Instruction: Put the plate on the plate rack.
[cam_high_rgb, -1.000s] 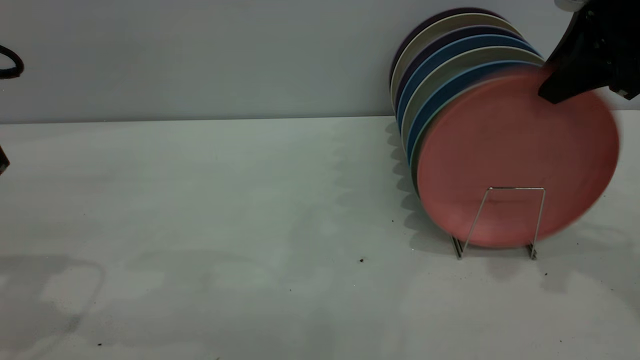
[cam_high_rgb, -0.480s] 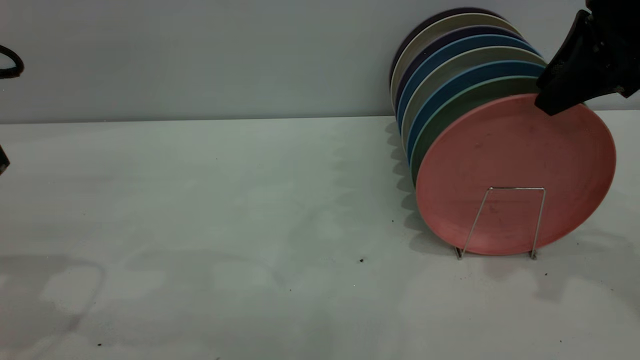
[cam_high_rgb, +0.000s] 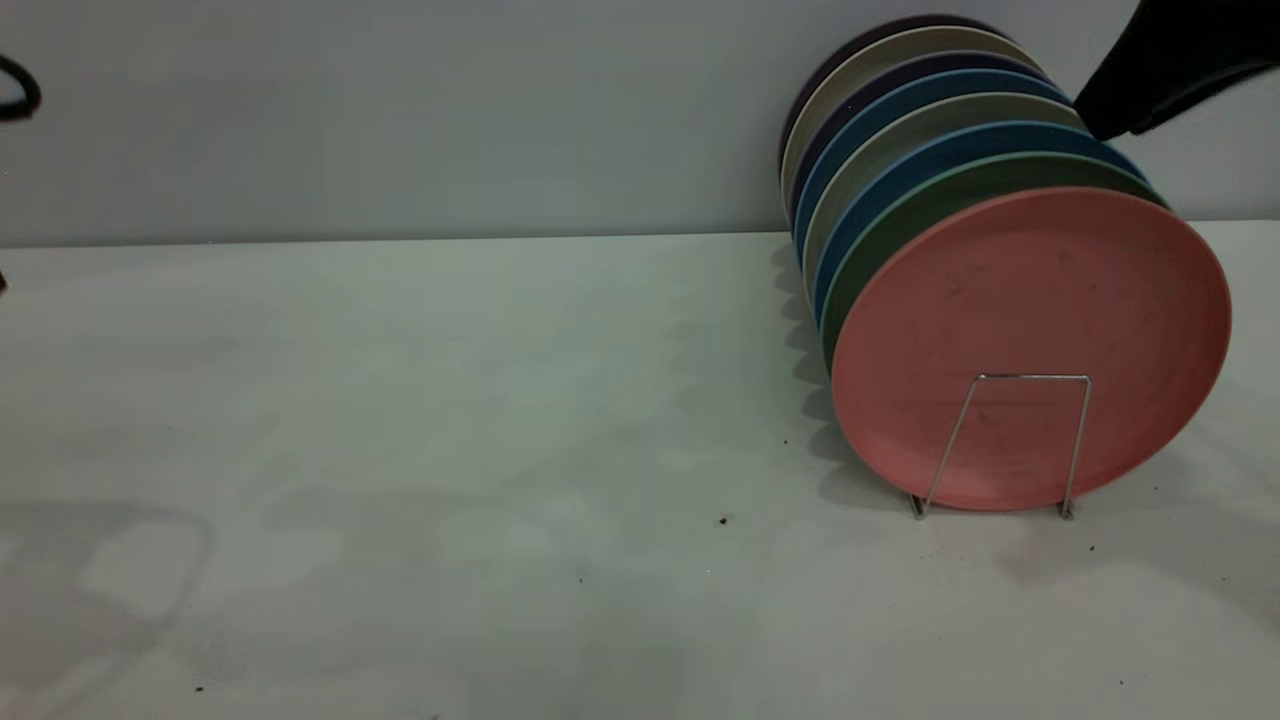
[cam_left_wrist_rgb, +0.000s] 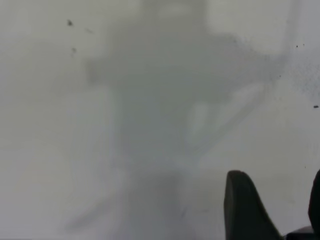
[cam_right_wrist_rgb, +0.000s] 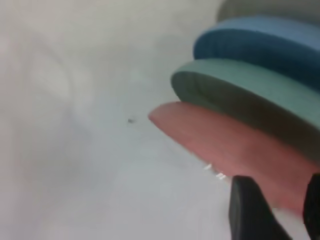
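- One plate (cam_high_rgb: 1035, 340), salmon-pink, stands upright on edge in the plate rack (cam_high_rgb: 1010, 445), frontmost slot, front wire loop crossing its lower face
- Leans back on the mint-green plate (cam_high_rgb: 930, 205); blue plates (cam_high_rgb: 900, 115) and paler ones stacked behind it, toward the wall
- Right end effector (cam_high_rgb: 1150, 85) sits above the row at top right, clear of the pink rim, nothing pinched; right wrist view shows two dark fingertips (cam_right_wrist_rgb: 252, 210) with a gap between them, so fingers read as spread
- Left end effector (cam_left_wrist_rgb: 272, 212) is well apart over bare tabletop (cam_high_rgb: 450, 400), hardly in the exterior view; fingers apart, holding nothing
- Step, my read: placement done, release done, right arm in retreat phase
- Next move calls for: lift straight clear without clipping the plate tops, then park; main risk is nudging the row and tipping the pink one out of its low loop
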